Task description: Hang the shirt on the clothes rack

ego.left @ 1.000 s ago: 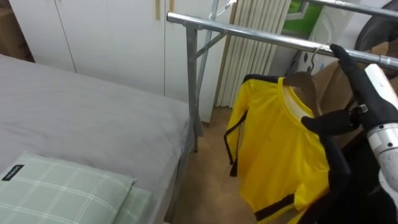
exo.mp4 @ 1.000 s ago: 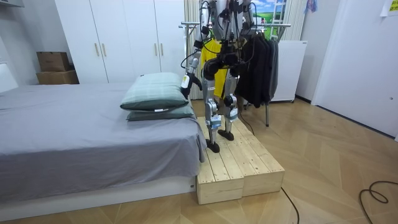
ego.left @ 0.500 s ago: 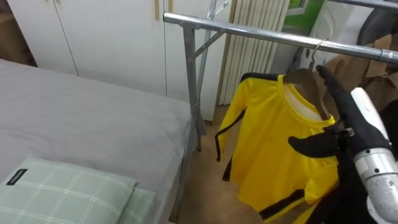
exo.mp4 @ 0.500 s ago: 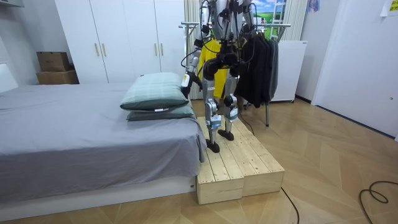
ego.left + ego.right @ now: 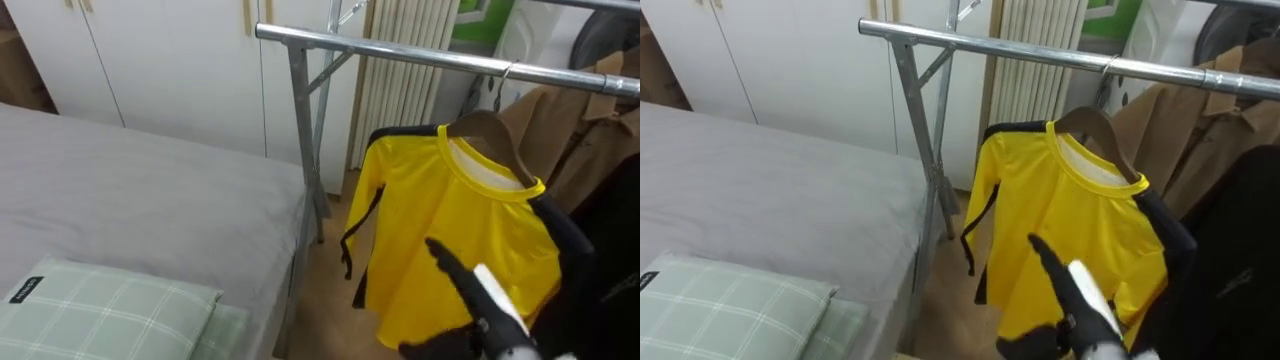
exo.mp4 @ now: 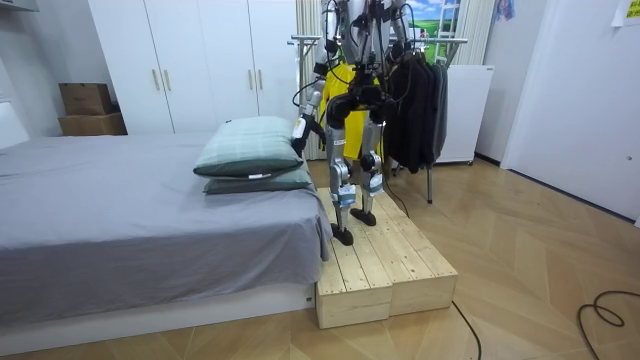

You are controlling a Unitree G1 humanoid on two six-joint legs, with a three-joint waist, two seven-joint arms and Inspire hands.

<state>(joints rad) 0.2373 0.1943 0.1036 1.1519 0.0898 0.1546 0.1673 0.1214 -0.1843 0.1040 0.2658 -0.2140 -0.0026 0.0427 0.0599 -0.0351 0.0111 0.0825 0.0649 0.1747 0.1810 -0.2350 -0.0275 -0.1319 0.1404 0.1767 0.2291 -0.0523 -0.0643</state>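
A yellow shirt [image 5: 420,190] with black trim hangs on a wooden hanger [image 5: 485,125], whose hook sits over the metal rail [image 5: 400,52] of the clothes rack. My right hand [image 5: 450,268] is low in front of the shirt's lower half, fingers straight and holding nothing, well below the hanger. In the room view I stand on a wooden platform [image 6: 385,265] facing the rack, with the shirt [image 6: 345,75] before me. My left hand [image 6: 298,132] hangs at my side near the bed's pillows.
A brown coat [image 5: 580,130] and dark clothes [image 5: 610,260] hang on the rail right of the shirt. The grey bed [image 5: 150,190] with a green checked pillow [image 5: 100,310] lies to my left. White wardrobe doors [image 5: 170,50] stand behind the rack.
My right hand moved away from the hanger's shoulder and dropped down in front of the shirt. The shirt still hangs on the rail. The view shifted slightly.
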